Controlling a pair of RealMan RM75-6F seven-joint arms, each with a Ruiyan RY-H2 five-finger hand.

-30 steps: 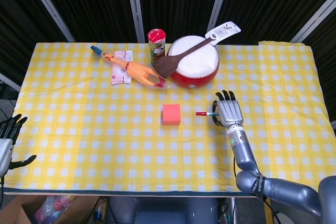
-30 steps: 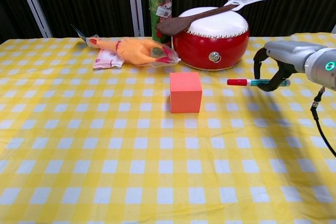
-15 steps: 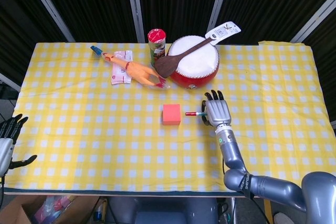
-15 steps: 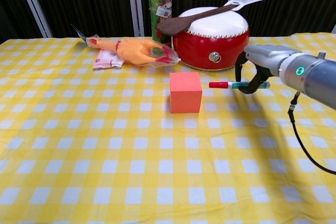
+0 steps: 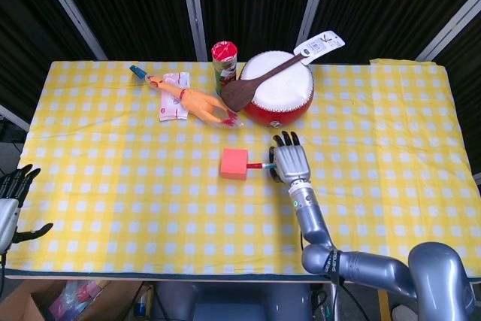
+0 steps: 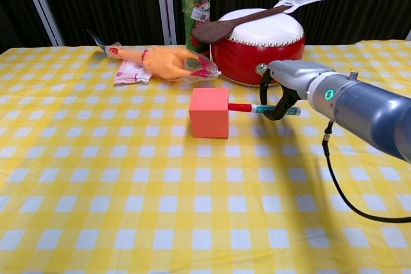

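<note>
Coral cube [image 6: 209,111] sits in front of the drum [image 6: 258,45]; right hand [image 6: 282,85] fingers clamp a red-capped marker [image 6: 263,108], cap touching the cube's side. Best keep the push level and centred. Left hand [image 5: 9,204] hangs open, off the surface.

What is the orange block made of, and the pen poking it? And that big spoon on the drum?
The orange block looks like foam or matte plastic: flat colour, no shine, soft edges. The pen, held by the right hand, seems glossy plastic, with a red cap and green barrel. The spoon looks like dark, smooth wood with a paper tag, lying on the drum.
</note>
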